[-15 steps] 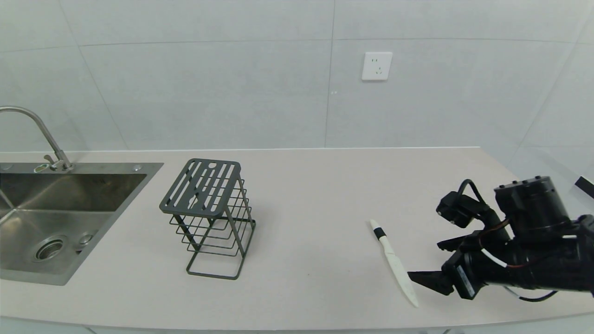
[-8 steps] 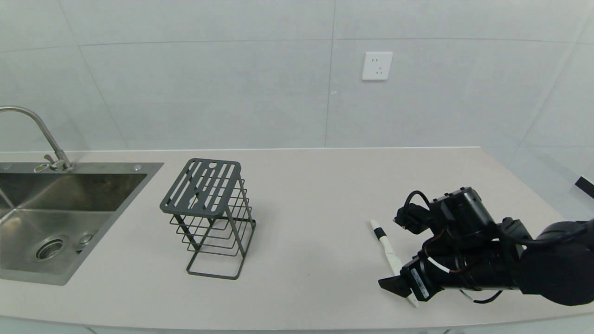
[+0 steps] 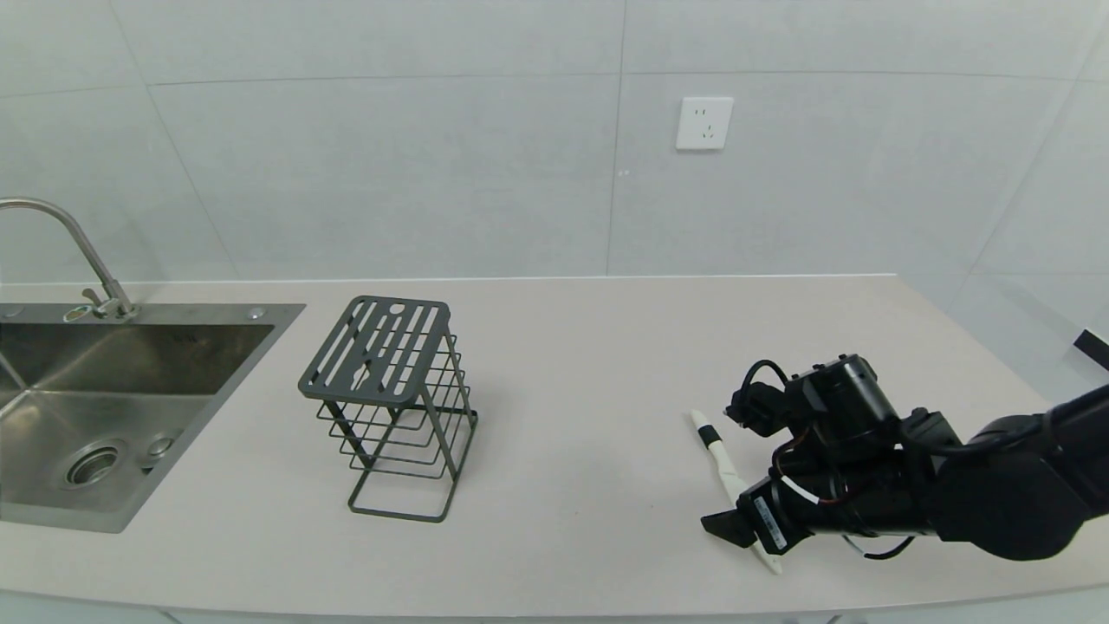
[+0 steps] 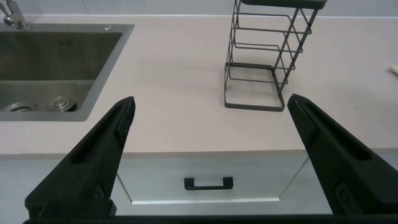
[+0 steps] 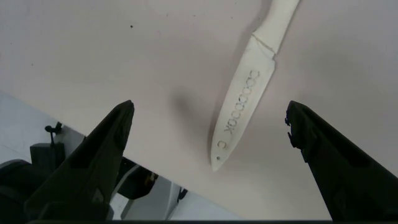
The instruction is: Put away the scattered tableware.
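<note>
On the right of the countertop [image 3: 589,364], near its front edge, lies a white knife [image 3: 715,446] with a black band near the handle's end. Its blade points toward the front edge. The right gripper [image 3: 736,520] hangs just over the blade, fingers spread wide and holding nothing. This looks like the approach for the pick-up. Next it should lower, close across the knife, then carry it to the slotted wire knife rack [image 3: 385,407], well apart beside the sink [image 3: 52,511]. The left gripper [image 4: 211,102] hovers wide open too.

You lose the middle of the knife [image 3: 717,455] blade behind the right tool [image 3: 735,520]; the sink [image 3: 203,416] runs off the left edge.
</note>
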You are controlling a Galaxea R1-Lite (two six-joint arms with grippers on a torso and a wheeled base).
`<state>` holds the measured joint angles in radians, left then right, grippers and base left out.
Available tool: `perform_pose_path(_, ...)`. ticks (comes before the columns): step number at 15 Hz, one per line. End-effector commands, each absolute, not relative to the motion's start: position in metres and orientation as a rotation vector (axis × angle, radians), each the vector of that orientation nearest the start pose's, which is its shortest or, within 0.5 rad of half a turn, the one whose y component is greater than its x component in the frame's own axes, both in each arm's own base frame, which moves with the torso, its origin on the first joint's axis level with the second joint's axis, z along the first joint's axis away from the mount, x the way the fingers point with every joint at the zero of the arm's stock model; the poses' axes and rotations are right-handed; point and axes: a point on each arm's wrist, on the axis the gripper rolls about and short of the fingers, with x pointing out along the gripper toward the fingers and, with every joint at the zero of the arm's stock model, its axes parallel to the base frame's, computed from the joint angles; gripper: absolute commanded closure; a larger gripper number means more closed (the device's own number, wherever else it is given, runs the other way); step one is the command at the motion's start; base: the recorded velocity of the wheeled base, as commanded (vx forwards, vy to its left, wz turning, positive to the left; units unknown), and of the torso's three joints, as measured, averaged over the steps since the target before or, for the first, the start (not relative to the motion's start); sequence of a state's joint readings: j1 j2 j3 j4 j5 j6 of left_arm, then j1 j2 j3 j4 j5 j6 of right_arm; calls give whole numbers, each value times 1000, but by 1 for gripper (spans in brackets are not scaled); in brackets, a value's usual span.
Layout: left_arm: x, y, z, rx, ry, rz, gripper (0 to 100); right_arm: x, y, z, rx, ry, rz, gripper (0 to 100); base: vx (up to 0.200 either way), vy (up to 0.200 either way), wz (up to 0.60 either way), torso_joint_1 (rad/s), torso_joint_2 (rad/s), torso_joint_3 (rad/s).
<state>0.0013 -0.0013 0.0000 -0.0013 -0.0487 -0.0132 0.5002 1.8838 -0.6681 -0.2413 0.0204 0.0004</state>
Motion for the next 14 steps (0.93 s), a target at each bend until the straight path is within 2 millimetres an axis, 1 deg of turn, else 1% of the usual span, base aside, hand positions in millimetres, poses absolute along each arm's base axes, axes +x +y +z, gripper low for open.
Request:
perform_pose_path(1,-23,-1,76,-14,-1,-48,0,250,137,55,-240,972,480,0,0,0,0,0,0,0)
perform_pose_path(3,-23,-1,76,-14,-1,-48,0,253,136,51,-248,979,448,0,0,0,0,0,0,0)
perform_pose_path(4,-23,-1,76,-14,-1,-48,0,259,131,50,-239,978,417,0,0,0,0,0,0,0)
perform_pose_path(6,-23,-1,76,-14,-3,-48,0,271,127,50,-223,968,392,0,0,0,0,0,0,0)
perform_pose_path(9,-23,-1,76,-14,-1,-48,0,284,128,45,-219,965,381,0,0,0,0,0,0,0)
perform_pose_path(14,-23,-1,76,-14,-1,-48,0,286,130,37,-226,985,383,0,0,0,0,0,0,0)
